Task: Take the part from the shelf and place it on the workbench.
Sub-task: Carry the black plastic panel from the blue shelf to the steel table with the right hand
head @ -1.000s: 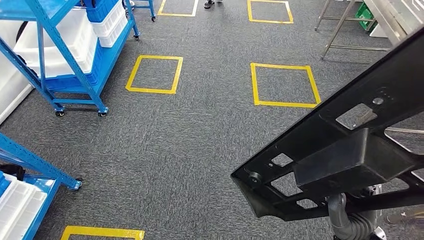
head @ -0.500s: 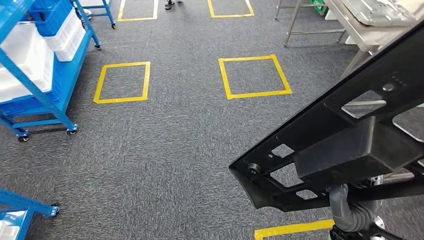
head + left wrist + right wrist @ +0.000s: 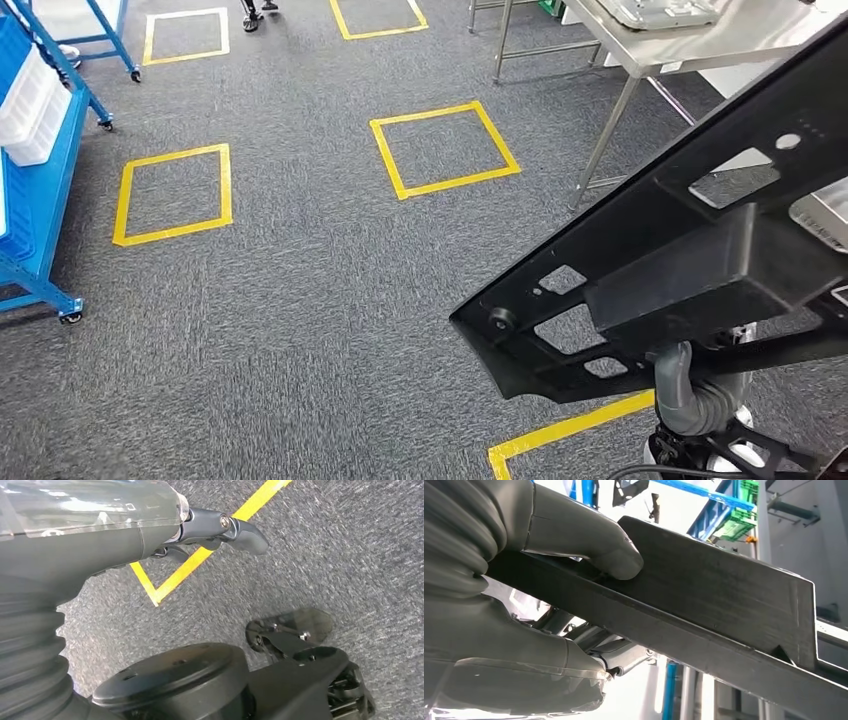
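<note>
The long black plastic part (image 3: 680,270) is carried in the air at the right of the head view, tilted so that its far end rises toward the upper right and its near end, with a round boss and several cut-out windows, hangs over the grey carpet (image 3: 300,320). The right hand (image 3: 549,595) grasps it from below: in the right wrist view the thick grey thumb (image 3: 594,547) presses on the upper face of the part's raised block, with the rest of the hand underneath its long edge. In the head view the grey ribbed wrist (image 3: 690,400) shows just under the part.

The left hand (image 3: 165,535) hangs over the carpet near a yellow tape corner (image 3: 160,592); it holds nothing, one dark finger (image 3: 235,527) stretched out.

A steel workbench (image 3: 690,45) stands at upper right, beyond the part. Yellow tape squares (image 3: 445,150) mark the floor, and a blue shelf trolley (image 3: 40,170) stands at left.
</note>
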Controlling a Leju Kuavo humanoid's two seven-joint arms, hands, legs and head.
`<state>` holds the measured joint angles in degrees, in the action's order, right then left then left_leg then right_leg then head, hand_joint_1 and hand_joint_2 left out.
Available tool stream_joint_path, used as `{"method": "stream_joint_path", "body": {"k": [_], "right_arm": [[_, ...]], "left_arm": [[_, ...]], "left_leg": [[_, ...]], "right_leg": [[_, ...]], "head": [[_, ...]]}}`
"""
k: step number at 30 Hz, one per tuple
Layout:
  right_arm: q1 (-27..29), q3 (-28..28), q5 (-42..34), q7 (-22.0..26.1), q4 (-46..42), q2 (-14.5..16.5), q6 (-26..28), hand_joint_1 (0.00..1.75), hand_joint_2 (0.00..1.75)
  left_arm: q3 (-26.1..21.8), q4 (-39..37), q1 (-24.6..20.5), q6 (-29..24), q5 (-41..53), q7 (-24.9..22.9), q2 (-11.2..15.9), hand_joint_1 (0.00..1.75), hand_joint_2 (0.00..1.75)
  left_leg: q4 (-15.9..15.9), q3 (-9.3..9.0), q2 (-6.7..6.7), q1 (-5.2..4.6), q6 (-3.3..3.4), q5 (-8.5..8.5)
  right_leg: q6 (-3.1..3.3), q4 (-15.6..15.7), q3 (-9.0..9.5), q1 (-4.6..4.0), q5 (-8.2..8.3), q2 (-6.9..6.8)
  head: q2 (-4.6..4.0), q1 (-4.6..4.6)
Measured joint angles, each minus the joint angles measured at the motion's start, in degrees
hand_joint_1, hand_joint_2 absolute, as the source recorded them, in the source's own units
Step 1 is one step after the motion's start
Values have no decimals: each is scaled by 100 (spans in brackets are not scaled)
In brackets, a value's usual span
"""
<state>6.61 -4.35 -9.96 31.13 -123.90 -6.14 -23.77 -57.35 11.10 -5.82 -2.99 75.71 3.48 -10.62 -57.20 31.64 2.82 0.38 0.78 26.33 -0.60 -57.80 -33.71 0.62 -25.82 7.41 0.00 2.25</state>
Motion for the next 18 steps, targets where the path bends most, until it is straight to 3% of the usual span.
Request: {"method": "stream_joint_path", "body": {"k": [2, 4, 6, 7, 9, 11, 13, 15, 16, 18], "right_arm": [[19, -1, -33, -4, 17, 4, -18, 175, 175], [52, -2, -43, 23, 30, 6, -52, 175, 175], [117, -2, -37, 69, 49, 6, -92, 175, 175], [154, -3, -33, 94, 60, 6, -115, 175, 175], [196, -10, -31, 144, 85, 6, -182, 175, 175], [187, -21, -46, 195, 123, 6, -275, 175, 175], [168, -34, -81, 242, 182, 6, -347, 175, 175], [169, -60, -125, 291, 246, 6, -384, 175, 175], [174, -72, -138, 315, 273, 6, -392, 175, 175], [182, -81, -127, 347, 314, 6, -395, 175, 175]], "left_arm": [[-1, 0, 4, -11, 4, -23, 7, 0, 175], [-3, 0, 36, -19, 4, -26, 19, 0, 175], [-8, 0, 67, -32, 3, 3, 36, 0, 175], [-11, 0, 73, -41, 1, 37, 42, 0, 175], [-15, 0, 69, -59, -14, 134, 45, 0, 175], [-23, 0, 54, -81, -53, 225, 47, 0, 175], [-35, 0, 24, -104, -81, 269, 52, 0, 175], [-42, 1, -16, -114, -67, 257, 62, 0, 175], [-42, 1, -31, -113, -51, 235, 71, 0, 175], [-42, 1, -33, -110, -23, 174, 97, 0, 175]], "left_leg": [[65, -27, -139, 8, 70, -35], [82, -33, -284, -6, 99, -31], [75, -35, -441, -22, 106, -8], [70, -40, -516, -25, 101, 7], [61, -73, -657, -27, 79, 46], [56, -120, -771, -50, 30, 92], [57, -159, -867, -67, -32, 125], [59, -198, -943, -59, -95, 162], [8, -199, -877, -50, -124, 217], [-437, -23, -589, -28, -166, 493]], "right_leg": [[-53, -280, -141, -8, -179, -274], [-95, -977, -489, -4, -536, -594], [-132, -1563, -797, 19, -721, -690], [-141, -1580, -811, 26, -663, -711], [-129, -937, -474, 22, -296, -829], [-63, -196, -77, -23, -39, -1056], [11, 15, 21, -70, -24, -1119], [68, 36, 19, -58, -10, -986], [98, 55, 33, -41, -2, -925], [160, 84, 61, -7, 16, -804]], "head": [[0, -1], [0, -1], [0, 0], [0, 0], [0, 0], [0, -1], [0, -1], [0, 0], [0, 0], [0, 1]]}}
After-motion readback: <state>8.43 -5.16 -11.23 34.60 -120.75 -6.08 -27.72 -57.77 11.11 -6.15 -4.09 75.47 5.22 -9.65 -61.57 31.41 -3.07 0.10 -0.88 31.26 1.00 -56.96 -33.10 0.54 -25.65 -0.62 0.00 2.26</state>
